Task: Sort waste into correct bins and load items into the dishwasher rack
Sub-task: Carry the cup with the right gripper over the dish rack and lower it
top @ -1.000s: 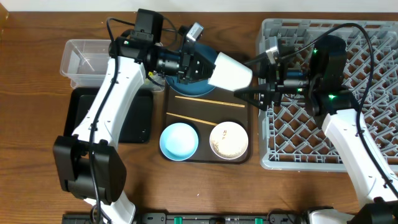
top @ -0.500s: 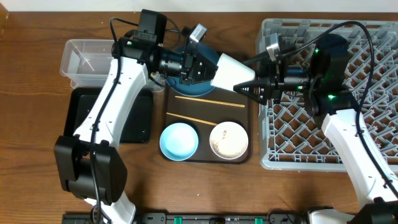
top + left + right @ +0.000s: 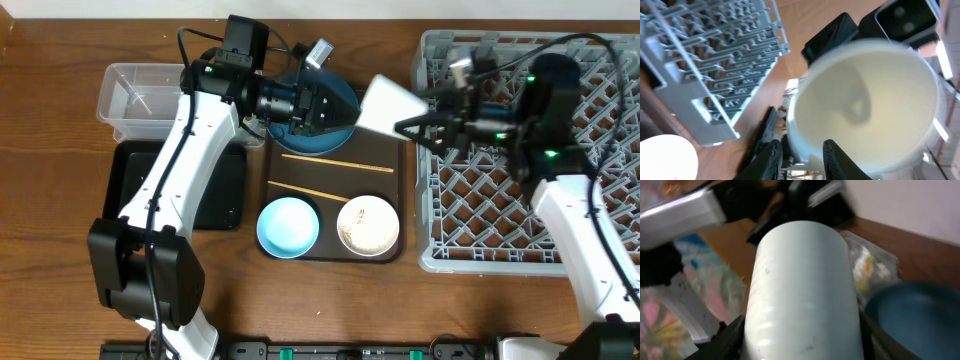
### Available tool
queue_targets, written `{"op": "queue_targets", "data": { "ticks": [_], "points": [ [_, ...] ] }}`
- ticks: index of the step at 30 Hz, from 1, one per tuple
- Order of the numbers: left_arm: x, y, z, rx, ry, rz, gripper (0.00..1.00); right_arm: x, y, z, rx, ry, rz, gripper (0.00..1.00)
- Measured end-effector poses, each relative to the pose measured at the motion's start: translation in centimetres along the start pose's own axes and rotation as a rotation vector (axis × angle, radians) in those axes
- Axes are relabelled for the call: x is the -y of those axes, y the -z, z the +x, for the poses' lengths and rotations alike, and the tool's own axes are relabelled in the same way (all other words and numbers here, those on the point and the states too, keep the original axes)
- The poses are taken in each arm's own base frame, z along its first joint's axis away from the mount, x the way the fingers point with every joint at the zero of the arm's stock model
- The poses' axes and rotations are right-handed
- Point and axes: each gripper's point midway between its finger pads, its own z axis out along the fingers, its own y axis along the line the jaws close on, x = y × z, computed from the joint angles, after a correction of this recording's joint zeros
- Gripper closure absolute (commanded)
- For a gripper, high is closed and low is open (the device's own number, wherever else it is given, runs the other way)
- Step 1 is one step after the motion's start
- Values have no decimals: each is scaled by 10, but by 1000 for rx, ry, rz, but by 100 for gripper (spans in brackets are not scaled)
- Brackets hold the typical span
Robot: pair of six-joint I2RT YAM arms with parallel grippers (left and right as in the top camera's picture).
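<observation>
The small white cup hangs on its side above the brown tray's far right corner, with my right gripper shut on its body. My left gripper hovers over the dark-blue plate, open and a short gap from the cup. In the left wrist view the cup's mouth faces the camera beyond my left gripper. Two chopsticks, the light-blue bowl and the white bowl lie on the tray. The grey dishwasher rack stands at the right.
The clear tub sits at the far left with the black tray in front of it, partly under my left arm. The brown serving tray sits between them and the rack. White and orange waste lies in the clear tub.
My left jaws have opened off the cup. My right jaws have closed on it and drawn it right, away from the left gripper.
</observation>
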Motion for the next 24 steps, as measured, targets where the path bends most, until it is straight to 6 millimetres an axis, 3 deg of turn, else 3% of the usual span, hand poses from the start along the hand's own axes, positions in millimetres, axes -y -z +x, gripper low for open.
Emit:
{"op": "queue_targets", "data": {
  "ticks": [6, 11, 14, 19, 24],
  "points": [
    [-33, 3, -7, 43, 1, -191, 63, 53, 49, 16, 46, -287, 261, 53],
    [-72, 17, -16, 97, 1, -431, 63, 75, 64, 60, -32, -525, 488, 57],
    [-92, 28, -20, 128, 2, -569, 62, 72, 78, 82, -134, -625, 657, 56],
    [-121, 53, -24, 170, 12, -787, 62, 45, 95, 78, -312, -601, 915, 51],
    [-138, 72, -24, 191, 24, -931, 62, 17, 106, 82, -453, -535, 1084, 51]
  ]
}}
